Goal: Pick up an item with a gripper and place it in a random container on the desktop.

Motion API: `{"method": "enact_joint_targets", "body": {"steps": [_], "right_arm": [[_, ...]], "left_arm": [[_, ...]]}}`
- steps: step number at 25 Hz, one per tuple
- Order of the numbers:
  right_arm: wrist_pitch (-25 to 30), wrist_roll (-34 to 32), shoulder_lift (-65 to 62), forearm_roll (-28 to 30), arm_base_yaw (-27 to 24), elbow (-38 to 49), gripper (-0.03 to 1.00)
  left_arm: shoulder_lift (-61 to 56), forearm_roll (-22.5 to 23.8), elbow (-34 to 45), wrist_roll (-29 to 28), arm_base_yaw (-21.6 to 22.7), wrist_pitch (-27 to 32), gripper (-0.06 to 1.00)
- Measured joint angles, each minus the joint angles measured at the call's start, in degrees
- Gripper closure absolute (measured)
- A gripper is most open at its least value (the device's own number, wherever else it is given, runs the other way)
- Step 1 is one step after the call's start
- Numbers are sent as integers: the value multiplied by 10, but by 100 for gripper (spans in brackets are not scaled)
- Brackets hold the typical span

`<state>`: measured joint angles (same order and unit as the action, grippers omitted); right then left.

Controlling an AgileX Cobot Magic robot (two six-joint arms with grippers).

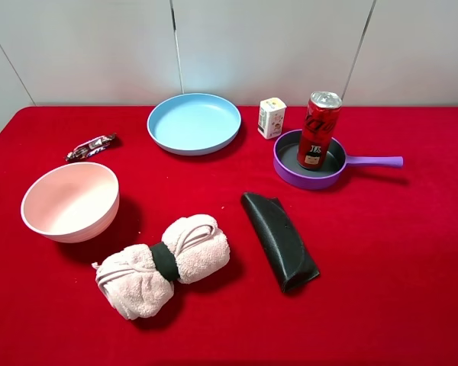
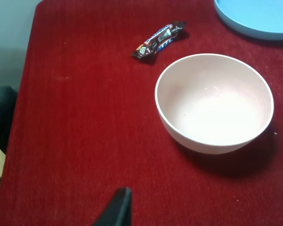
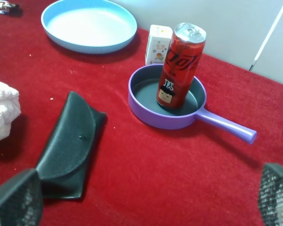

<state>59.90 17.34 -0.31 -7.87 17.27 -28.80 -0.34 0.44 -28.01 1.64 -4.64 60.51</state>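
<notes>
The can (image 3: 180, 66) stands upright in the pan (image 3: 167, 120) on the red surface (image 1: 382, 252). The right pincer (image 3: 146, 197) is wide open and empty, well apart from it. The left pincer's (image 2: 117, 213) opening cannot be told.

The exterior high view looks down from above the desk's (image 1: 412, 259) near edge toward the far edge and the pale wall, taking in nearly the whole surface. The left wrist view sits closer, angled down over the near left part toward the far left corner, sharing the pink bowl (image 2: 214, 101) (image 1: 70, 200) and the snack bar (image 2: 159, 40) (image 1: 91, 146) with the high view. The right wrist view looks low and close toward the far right, sharing the purple pan (image 3: 167, 120) (image 1: 309, 177) and the blue plate (image 3: 88, 26) (image 1: 194, 123).
</notes>
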Motion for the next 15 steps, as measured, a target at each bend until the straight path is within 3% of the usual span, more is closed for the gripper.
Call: {"method": "enact_joint_targets", "body": {"steps": [15], "right_arm": [[-2,0,0,1,0,0,27]], "left_arm": [[0,0,0,0,0,0,-5]]}}
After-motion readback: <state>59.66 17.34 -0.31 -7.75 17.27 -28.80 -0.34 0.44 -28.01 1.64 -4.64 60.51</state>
